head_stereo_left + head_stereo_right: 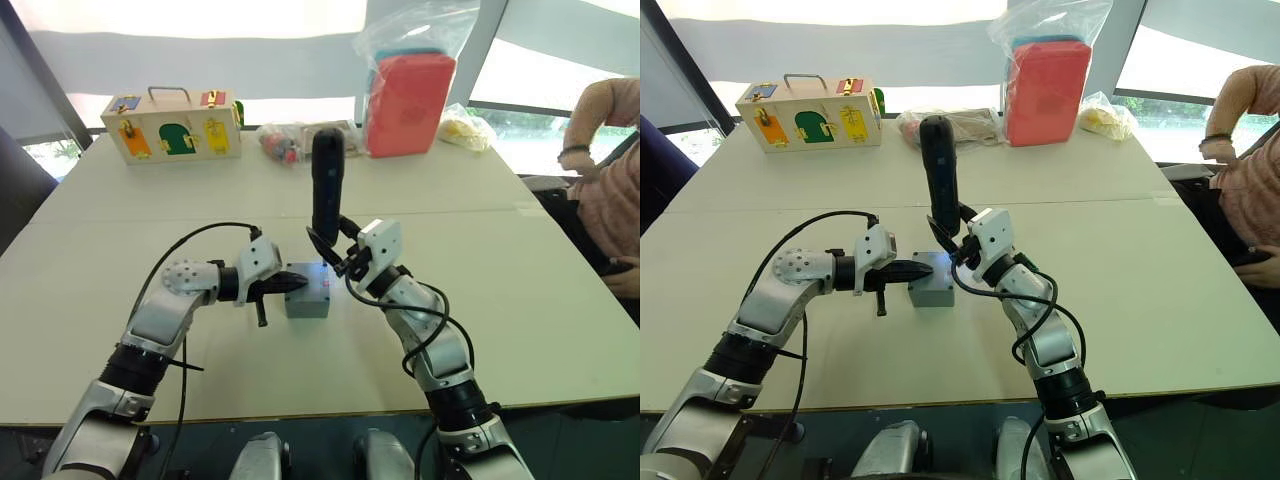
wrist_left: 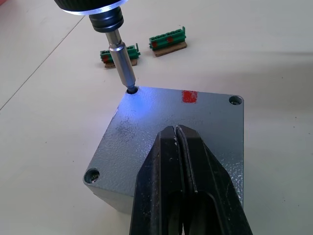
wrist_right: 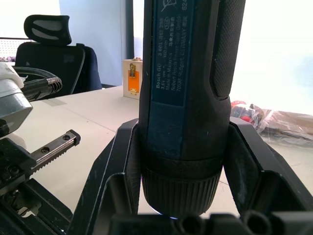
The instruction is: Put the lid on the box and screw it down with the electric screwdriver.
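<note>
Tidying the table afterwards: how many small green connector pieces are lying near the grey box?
2. Both lie on the table beyond the lid: one green piece just behind the electric screwdriver bit, the other green piece beside it, apart. More may be hidden.

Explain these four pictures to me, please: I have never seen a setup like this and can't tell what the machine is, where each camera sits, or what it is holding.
This is a humanoid robot with two arms, each ending in a two-fingered black gripper. The two wide pictures come from a stereo camera on its head, looking down over a pale table. The other two come from cameras on its wrists.

The right gripper holds the electric screwdriver upright. The left wrist view shows its bit set in a corner hole of the lid, under the tool's light. The lid already sits on the grey box. The left gripper, fingers shut, rests on the lid.

Two small green connector pieces lie beside the box. At the far edge stand a wooden box with coloured doors and a red case in a clear bag. A person sits on the right.
</note>
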